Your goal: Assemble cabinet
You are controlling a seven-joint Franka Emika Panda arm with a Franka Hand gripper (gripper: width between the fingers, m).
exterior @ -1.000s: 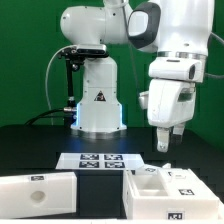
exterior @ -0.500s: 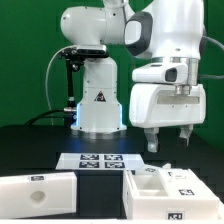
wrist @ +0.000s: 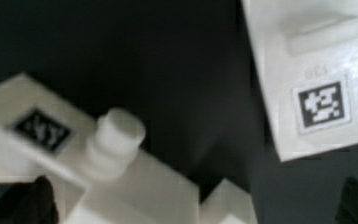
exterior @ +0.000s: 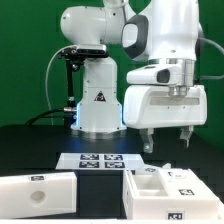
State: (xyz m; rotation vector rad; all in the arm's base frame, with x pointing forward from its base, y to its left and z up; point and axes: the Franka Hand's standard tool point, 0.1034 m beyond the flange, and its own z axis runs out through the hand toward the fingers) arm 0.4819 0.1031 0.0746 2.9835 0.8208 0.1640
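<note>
The pincer (exterior: pixel 167 143) hangs with its fingers apart and empty above the cabinet box (exterior: pixel 165 192). The box sits at the front edge of the surface (exterior: pixel 30 150), toward the exterior view's right corner. A slab panel (exterior: pixel 35 190) lies toward the left corner. The box looks like stiff, light, smooth plastic, probably slippery, so a thin upright wall seems the best hold. Only black-and-white square tags (wrist: pixel 323 103) show; no writing is readable.

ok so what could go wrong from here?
1. The gripper hangs open over the box; on the way down, a finger could hit its wall instead of straddling it.
2. The wrist view is blurred, so the tags may read poorly and the grasp could land off.
</note>
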